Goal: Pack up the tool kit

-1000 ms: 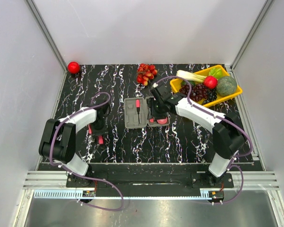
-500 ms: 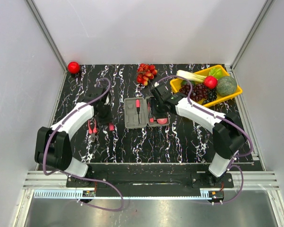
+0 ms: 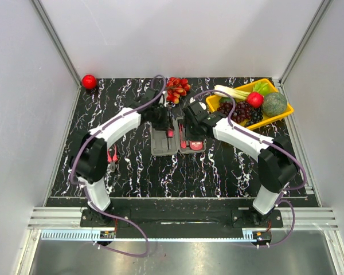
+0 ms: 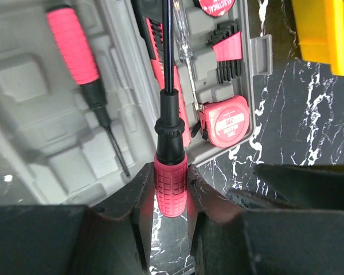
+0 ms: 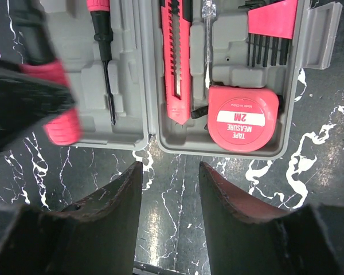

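The grey tool case (image 3: 159,146) lies open at the table's middle. In the right wrist view it (image 5: 143,74) holds a red-handled screwdriver (image 5: 102,28), a red knife (image 5: 175,63), a round tape measure (image 5: 243,117) and a red hex-key holder (image 5: 272,20). My left gripper (image 4: 171,179) is shut on a second red-handled screwdriver (image 4: 171,189), with its black shaft pointing across the case (image 4: 40,86) above the knife. From above, the left gripper (image 3: 162,117) hovers over the case's far side. My right gripper (image 5: 171,183) is open and empty over the right half of the case. Red-handled pliers (image 3: 110,156) lie on the table to the left.
A yellow tray (image 3: 286,112) of fruit and vegetables stands at the back right, close to the case's right side. A red bunch of fruit (image 3: 178,89) lies just behind the case. A red ball (image 3: 89,81) sits in the back left corner.
My left arm has swung from the left side of the table, near the pliers, right and back to over the case, carrying the screwdriver. The right arm has barely moved.
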You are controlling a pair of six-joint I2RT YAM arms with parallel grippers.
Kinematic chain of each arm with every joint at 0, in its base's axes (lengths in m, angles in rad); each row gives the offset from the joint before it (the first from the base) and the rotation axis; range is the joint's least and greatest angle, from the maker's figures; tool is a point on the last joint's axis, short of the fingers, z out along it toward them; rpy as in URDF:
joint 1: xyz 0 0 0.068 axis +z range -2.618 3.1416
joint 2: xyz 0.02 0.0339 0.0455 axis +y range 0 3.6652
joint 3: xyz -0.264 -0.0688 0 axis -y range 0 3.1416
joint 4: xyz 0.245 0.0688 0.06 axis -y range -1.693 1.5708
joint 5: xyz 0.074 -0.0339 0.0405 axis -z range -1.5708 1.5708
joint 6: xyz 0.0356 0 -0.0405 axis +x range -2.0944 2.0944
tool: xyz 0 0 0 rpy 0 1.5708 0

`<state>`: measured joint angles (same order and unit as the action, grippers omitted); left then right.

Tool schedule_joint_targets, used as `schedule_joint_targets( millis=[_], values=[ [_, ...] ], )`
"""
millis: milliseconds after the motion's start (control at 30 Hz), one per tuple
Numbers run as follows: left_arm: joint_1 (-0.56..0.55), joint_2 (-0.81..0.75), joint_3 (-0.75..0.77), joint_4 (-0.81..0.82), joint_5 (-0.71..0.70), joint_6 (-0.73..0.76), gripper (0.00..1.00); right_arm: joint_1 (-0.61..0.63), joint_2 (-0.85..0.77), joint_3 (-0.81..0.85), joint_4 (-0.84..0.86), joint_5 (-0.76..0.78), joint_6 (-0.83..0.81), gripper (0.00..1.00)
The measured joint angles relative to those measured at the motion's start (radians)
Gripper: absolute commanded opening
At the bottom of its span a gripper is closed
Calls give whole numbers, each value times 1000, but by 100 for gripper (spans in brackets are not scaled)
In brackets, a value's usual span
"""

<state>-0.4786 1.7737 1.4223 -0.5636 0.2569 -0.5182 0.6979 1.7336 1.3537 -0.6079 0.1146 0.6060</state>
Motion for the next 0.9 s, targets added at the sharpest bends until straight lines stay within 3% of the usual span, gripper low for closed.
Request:
schedule_joint_targets(
  millis=[333,900],
  values=[
    [-91,197,49,11,-125,-66,0,-20,-28,-22,-11,9,14,49],
    [-128,255,91,-62,-220,-145,0,-57,-34,-40,-18,-2,16,49]
  ],
)
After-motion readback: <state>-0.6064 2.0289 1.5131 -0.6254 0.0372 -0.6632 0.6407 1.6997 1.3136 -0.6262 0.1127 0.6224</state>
